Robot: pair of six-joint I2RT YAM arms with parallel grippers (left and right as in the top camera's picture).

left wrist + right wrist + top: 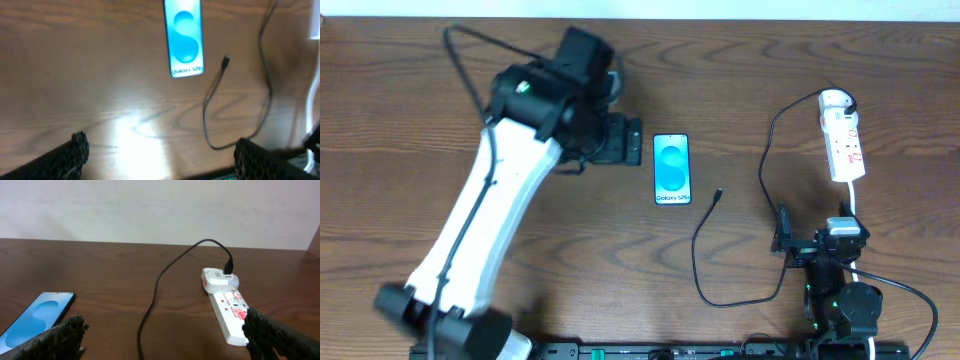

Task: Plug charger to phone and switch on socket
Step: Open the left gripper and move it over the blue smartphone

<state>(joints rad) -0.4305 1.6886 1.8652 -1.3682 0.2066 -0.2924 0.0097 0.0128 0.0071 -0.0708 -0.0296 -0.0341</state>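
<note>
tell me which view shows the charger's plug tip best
Left wrist: the charger's plug tip is largest there, lying free beside the phone. Overhead shows it tiny; right wrist shows only the cable end plugged at the socket.

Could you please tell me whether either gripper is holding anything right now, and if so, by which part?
Nothing is held. The left gripper and right gripper are both open and empty; the charger lies loose on the table.

The charger (696, 245) is plugged in at the socket, its free tip just beside the phone (671, 169).
</note>
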